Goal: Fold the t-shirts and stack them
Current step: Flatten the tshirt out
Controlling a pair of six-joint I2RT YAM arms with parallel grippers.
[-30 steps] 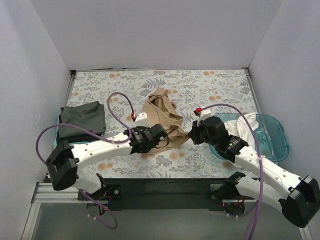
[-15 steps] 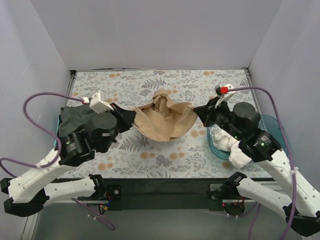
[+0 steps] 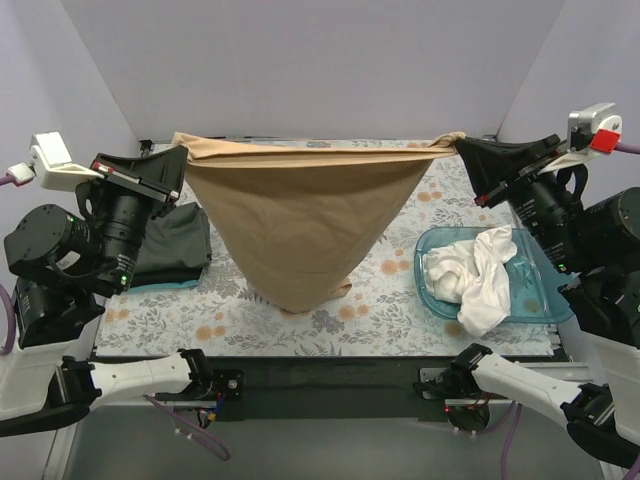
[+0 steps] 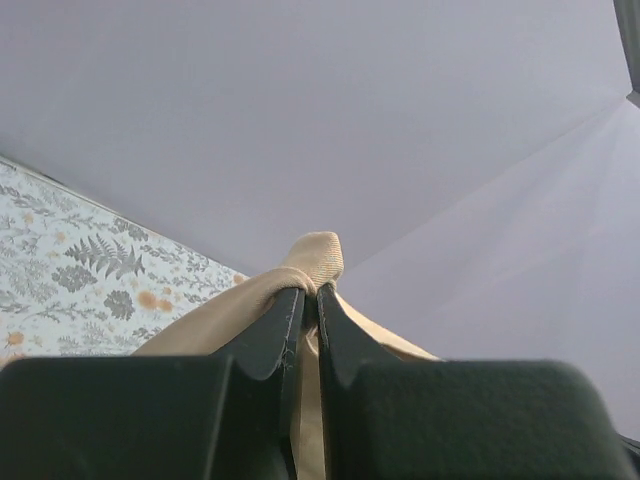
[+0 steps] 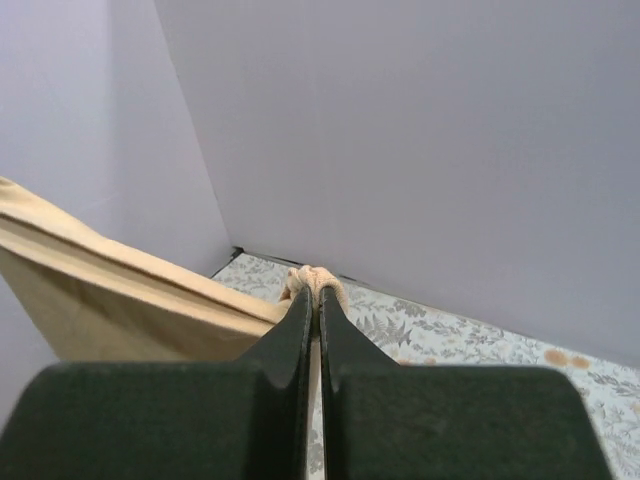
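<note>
The tan t-shirt [image 3: 300,215] hangs stretched in the air between both grippers, its lower tip touching the floral table covering [image 3: 400,300]. My left gripper [image 3: 180,152] is shut on its left corner; the cloth bunches at the fingertips in the left wrist view [image 4: 308,292]. My right gripper [image 3: 460,145] is shut on its right corner, also seen in the right wrist view [image 5: 318,292]. A folded dark grey-green t-shirt [image 3: 180,240] lies at the left. White t-shirts [image 3: 475,275] lie crumpled in the teal tub [image 3: 540,300] at the right.
White walls enclose the table on three sides. Both arms are raised high at the left and right edges of the top view. The black base rail runs along the near edge.
Both grippers have risen and moved far apart, lifting the tan t-shirt off the table and stretching it into a hanging sheet.
</note>
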